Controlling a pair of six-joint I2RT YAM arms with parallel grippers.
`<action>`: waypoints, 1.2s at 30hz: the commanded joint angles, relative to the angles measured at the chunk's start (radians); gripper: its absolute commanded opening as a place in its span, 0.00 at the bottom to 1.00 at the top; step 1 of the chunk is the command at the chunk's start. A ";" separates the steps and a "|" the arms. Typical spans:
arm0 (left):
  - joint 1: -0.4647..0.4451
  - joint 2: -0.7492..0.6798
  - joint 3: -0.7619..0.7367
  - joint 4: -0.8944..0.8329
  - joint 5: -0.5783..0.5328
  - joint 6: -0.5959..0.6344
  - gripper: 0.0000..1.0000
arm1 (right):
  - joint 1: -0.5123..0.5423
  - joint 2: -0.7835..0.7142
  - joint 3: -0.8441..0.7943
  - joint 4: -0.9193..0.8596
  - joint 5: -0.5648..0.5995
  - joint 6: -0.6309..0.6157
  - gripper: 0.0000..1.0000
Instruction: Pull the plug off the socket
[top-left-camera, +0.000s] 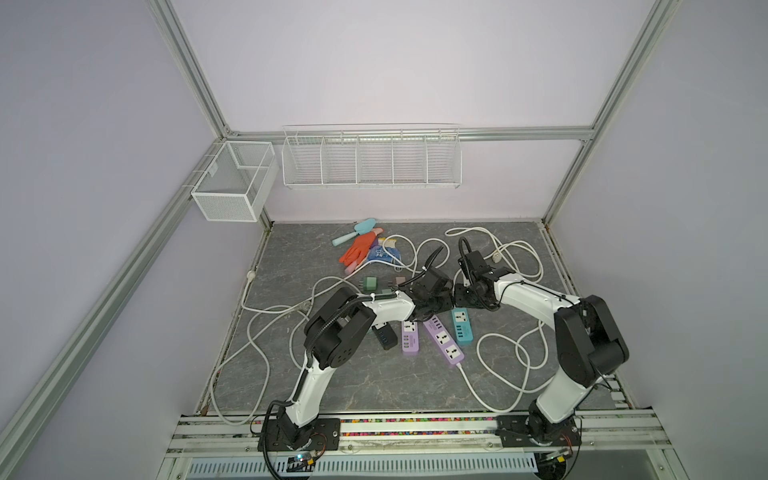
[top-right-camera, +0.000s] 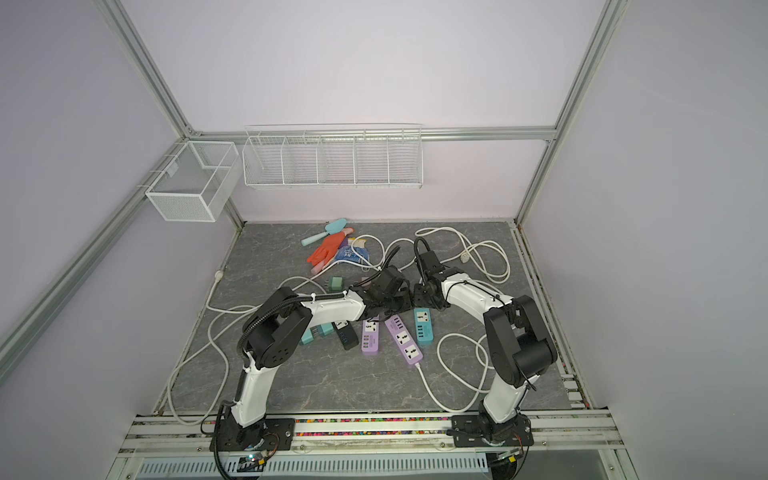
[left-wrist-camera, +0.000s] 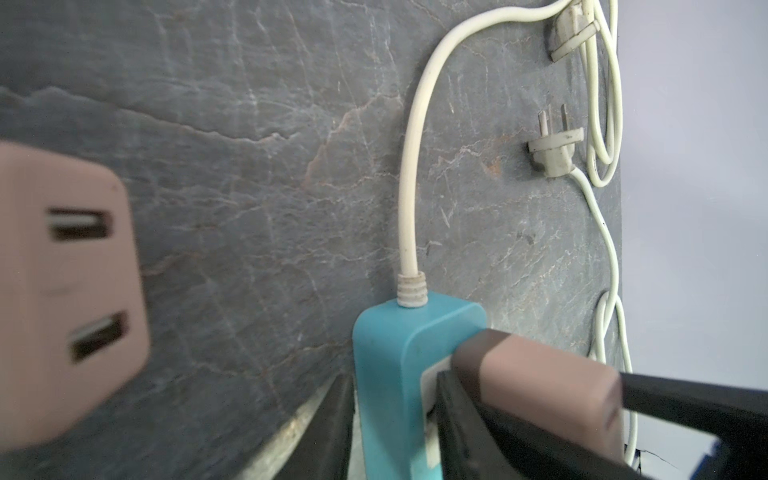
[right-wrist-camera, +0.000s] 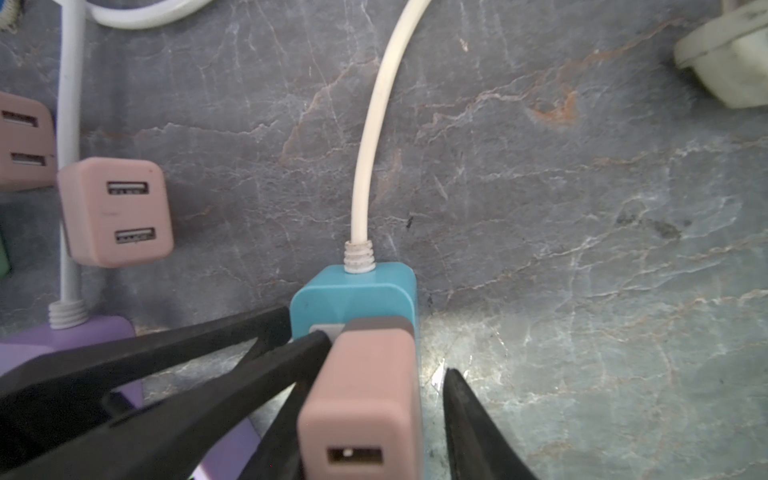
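Prongs of pink USB plug (right-wrist-camera: 361, 415) hidden inside teal power strip (left-wrist-camera: 399, 332), clamped by left gripper (left-wrist-camera: 395, 399). Slightly open right gripper (right-wrist-camera: 382, 365) straddles it, gap at one finger (right-wrist-camera: 463, 415); both contacts hidden in top views.

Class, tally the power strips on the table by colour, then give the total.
Purple power strips: 2
Teal power strip: 1
Black power strip: 1
Total: 4

Purple strip (top-left-camera: 444, 340) crowds teal strip (top-left-camera: 462, 326); far side free.
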 joint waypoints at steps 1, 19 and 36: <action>-0.011 0.017 -0.038 -0.027 -0.017 -0.015 0.34 | 0.000 0.017 0.007 -0.006 0.009 -0.001 0.41; -0.025 0.010 -0.092 -0.014 -0.031 -0.034 0.33 | 0.017 -0.005 0.022 -0.027 0.033 -0.006 0.24; -0.035 0.016 -0.110 -0.061 -0.106 -0.040 0.32 | 0.031 -0.023 0.064 -0.084 0.145 -0.004 0.21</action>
